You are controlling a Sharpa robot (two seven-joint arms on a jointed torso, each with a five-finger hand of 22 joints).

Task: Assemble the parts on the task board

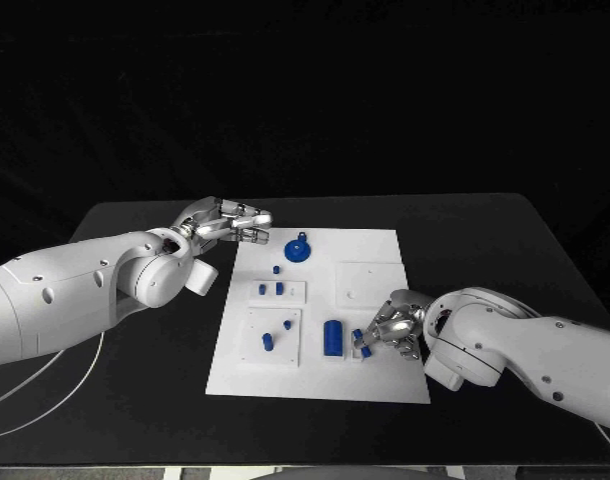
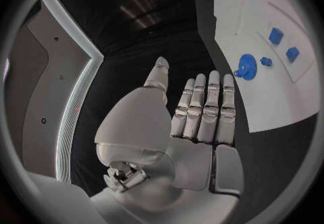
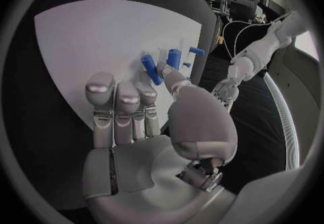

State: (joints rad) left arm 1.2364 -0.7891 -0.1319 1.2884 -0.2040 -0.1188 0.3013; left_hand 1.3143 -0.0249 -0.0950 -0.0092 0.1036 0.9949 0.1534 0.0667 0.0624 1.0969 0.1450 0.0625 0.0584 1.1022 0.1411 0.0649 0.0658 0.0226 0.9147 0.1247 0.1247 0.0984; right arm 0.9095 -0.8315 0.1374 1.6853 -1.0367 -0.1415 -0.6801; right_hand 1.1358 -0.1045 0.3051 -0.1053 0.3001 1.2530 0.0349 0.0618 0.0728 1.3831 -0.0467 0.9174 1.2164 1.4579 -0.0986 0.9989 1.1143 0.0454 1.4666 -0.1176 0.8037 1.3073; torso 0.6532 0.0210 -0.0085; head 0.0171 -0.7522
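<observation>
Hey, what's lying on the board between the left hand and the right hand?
In the head view, between the left hand and the right hand lie the round blue part, two small blue blocks and a blue cylinder on the task board.

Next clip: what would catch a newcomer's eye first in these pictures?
The white task board stands out in the middle of the black table, dotted with small blue parts, the round blue part near its far edge being the most eye-catching. The right hand rests over the board's near right side beside the long blue part, while the left hand hovers open off the board's far left corner.
</observation>
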